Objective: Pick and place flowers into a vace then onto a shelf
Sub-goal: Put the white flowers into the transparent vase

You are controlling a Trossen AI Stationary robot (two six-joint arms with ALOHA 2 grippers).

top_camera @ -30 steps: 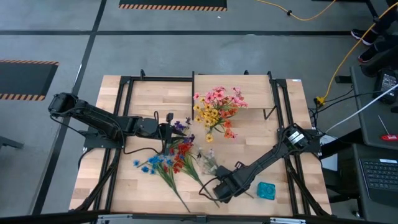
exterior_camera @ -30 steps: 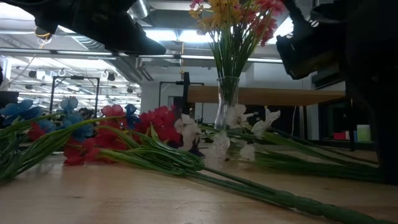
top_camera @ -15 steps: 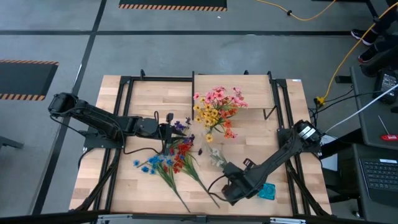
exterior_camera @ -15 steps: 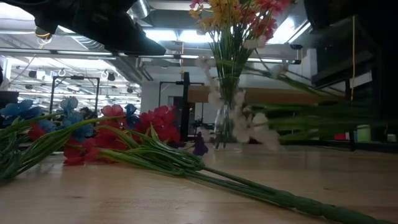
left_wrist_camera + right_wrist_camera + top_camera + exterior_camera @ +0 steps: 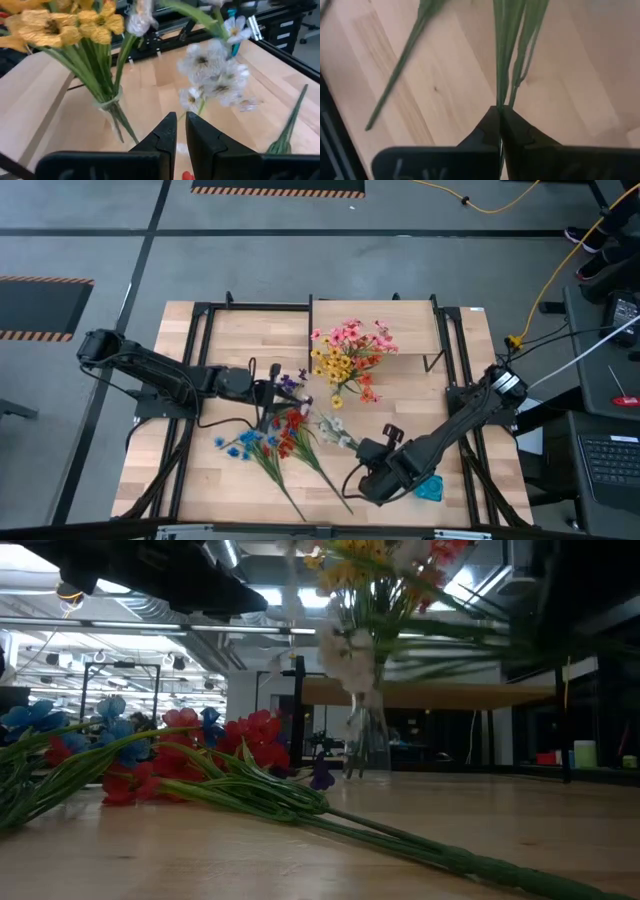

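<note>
Near the surface's (image 5: 420, 395) front edge, right gripper (image 5: 362, 476) jaws are clenched on a white spray (image 5: 335, 427), blurred in the low view. Left gripper (image 5: 268, 390) jaws look nearly closed, contents unclear, by the loose flowers (image 5: 270, 442).

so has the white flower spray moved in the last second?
Yes. The white flower spray, pinched in the right tool, has been lifted off the butcher-block tabletop, its blooms now nearer the clear glass vase in the low view.

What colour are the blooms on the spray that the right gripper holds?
White blooms, best in the left wrist view.
</note>
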